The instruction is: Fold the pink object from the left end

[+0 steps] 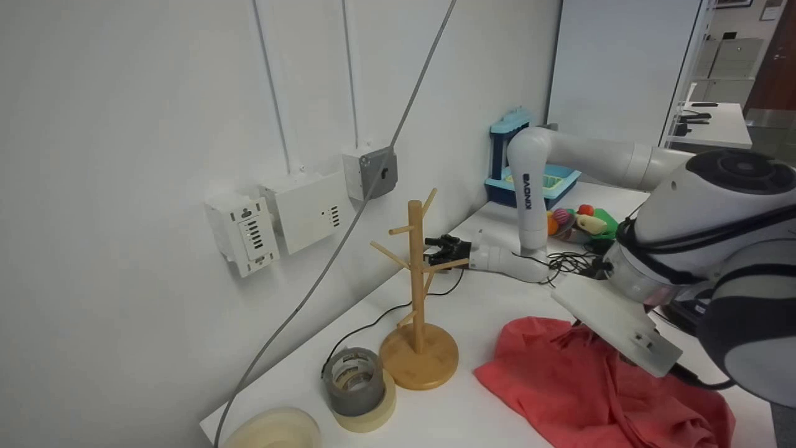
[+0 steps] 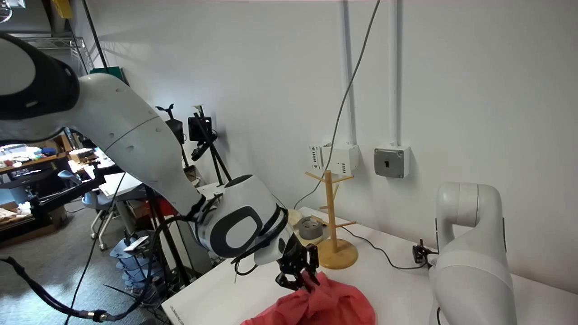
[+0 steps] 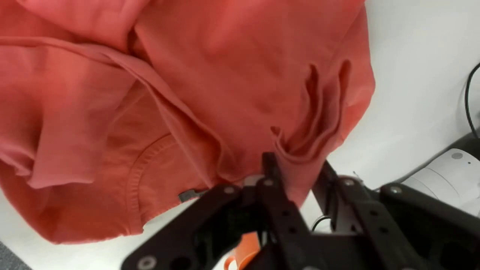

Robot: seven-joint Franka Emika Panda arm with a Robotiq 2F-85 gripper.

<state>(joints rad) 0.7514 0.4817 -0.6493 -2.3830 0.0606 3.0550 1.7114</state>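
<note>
Gripper (image 3: 297,162), black and 2-fingered, pinches a raised pleat of the rumpled coral-red cloth T-shirt (image 3: 240,90) on the flat white table (image 1: 448,417); pulled, its bunched layers could drag the whole garment askew instead of folding.

I have a wooden mug tree (image 1: 418,298) upright on the worktop (image 1: 444,420), just beside a grey tape roll (image 1: 354,399) stacked on a cream tape roll (image 1: 373,421). Farther back I make out toy food (image 1: 587,223) near a blue basin (image 1: 501,195). My camera gives me a grey switch box (image 1: 371,167) on the wall (image 1: 155,124).
</note>
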